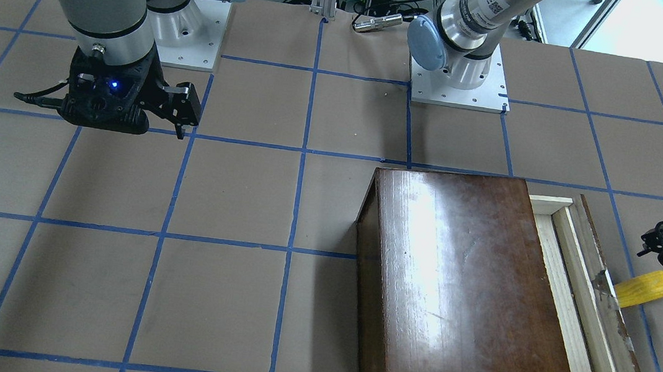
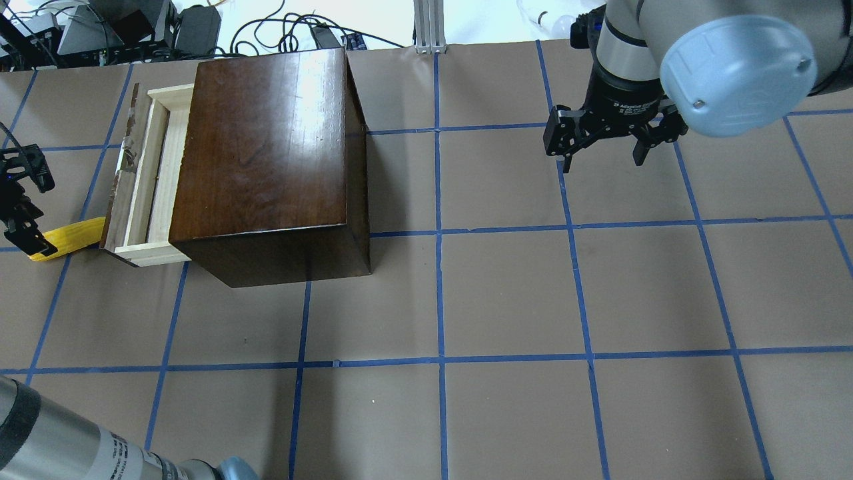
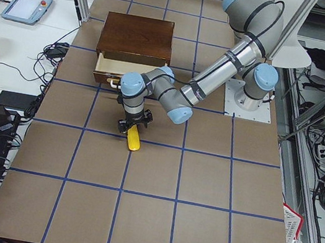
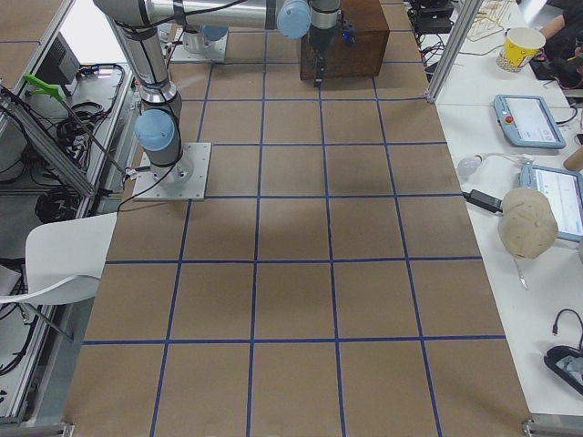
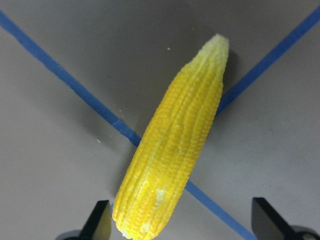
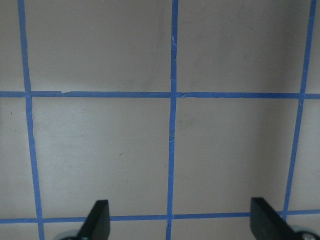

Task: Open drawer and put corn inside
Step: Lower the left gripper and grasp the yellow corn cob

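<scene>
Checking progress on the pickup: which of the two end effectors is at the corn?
The left end effector, open over the corn's thick end beside the partly open drawer. The right end effector hangs over the table far from it.

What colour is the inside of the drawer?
The drawer is pale, unfinished-looking wood inside; the exterior front-facing view shows it best.

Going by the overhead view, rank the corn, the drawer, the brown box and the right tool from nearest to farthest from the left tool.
1. corn, at the left tool, on the table.
2. drawer, pulled out, just past the corn.
3. brown box, behind the drawer.
4. right tool, far across, on the table's right half.
</scene>
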`<move>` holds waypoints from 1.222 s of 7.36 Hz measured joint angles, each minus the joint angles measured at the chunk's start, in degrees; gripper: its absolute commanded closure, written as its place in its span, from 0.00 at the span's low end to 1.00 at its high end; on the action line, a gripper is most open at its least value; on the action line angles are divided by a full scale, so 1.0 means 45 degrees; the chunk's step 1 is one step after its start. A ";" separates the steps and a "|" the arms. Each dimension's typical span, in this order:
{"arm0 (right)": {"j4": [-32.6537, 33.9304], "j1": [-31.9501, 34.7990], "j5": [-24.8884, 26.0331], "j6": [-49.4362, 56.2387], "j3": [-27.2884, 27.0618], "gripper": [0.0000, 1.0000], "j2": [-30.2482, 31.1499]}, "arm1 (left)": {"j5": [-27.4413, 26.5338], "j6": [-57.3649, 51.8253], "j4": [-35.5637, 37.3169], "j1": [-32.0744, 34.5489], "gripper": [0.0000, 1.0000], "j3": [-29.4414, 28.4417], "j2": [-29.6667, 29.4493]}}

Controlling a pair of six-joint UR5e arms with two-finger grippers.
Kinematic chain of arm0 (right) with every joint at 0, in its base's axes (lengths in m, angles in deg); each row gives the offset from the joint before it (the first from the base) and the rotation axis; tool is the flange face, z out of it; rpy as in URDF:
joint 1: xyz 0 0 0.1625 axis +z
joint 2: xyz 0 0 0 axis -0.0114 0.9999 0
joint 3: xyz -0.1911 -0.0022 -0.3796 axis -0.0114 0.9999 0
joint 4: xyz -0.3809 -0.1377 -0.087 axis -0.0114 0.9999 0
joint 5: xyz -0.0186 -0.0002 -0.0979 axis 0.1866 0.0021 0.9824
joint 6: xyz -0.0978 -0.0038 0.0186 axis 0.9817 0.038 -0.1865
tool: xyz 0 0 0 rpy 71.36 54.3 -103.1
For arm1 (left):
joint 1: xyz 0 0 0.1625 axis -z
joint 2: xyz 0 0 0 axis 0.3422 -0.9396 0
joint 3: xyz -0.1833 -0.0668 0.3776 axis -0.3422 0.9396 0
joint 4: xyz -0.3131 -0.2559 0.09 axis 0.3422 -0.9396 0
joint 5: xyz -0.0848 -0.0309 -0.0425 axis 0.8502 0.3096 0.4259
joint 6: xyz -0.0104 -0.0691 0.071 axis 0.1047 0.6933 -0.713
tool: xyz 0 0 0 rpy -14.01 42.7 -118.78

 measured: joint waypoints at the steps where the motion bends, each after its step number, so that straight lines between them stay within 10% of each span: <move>1: 0.0000 0.0000 0.0000 0.0000 0.0000 0.00 -0.0001 | 0.0036 -0.0585 0.0063 -0.0001 0.00 -0.0025 -0.0156; 5: 0.0005 0.0000 0.0000 0.0001 0.0000 0.00 -0.0006 | 0.0091 -0.1963 0.0420 0.0000 0.17 -0.0248 -0.0897; 9: 0.0006 0.0000 0.0000 0.0000 0.0000 0.00 0.0003 | 0.0395 -0.2390 0.0750 0.0000 0.92 -0.0261 -0.1134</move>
